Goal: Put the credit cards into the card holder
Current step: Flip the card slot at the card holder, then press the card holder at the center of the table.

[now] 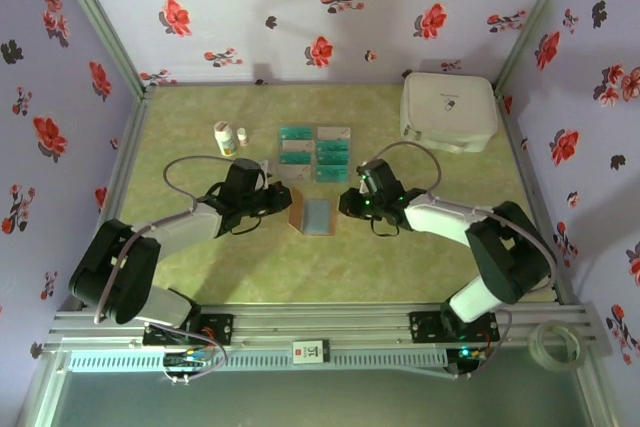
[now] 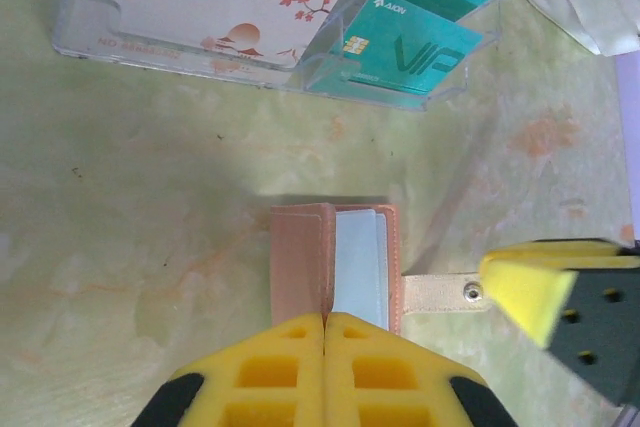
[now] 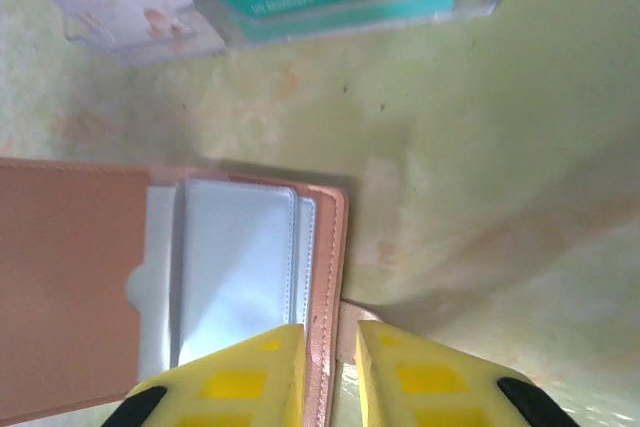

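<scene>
We see a small, flat, reddish-brown leather-like card holder (image 1: 315,217) lying open on a pale yellow-green mottled table (image 1: 250,267), between two grippers with yellow foam fingers. The left gripper (image 2: 326,325) has its fingers pressed flat together with no gap between them. They clamp the raised free edge of the holder's brown cover, away from the fold. From above, that cover tilts up off the table just beside these fingers. The right gripper (image 3: 331,337) has its fingers a little apart. The holder's pinkish-brown rim lies to one side of the gap, which is empty. From the left wrist, one yellow fingertip (image 2: 525,292) of the right gripper meets the end of a beige strap tab (image 2: 435,294), which carries a small metal snap and sticks out sideways from the holder. Ahead of both pairs of fingers, and apart from the holder, thin rectangular credit cards (image 2: 420,47) rest in a clear plastic compartment tray (image 2: 90,42). Most are teal-green with VIP lettering, and a few are white with red blossoms. Well beyond the right gripper stands a large white rounded case (image 1: 448,110). Two small white bottles (image 1: 228,137) stand beyond the left gripper, beside the tray.
</scene>
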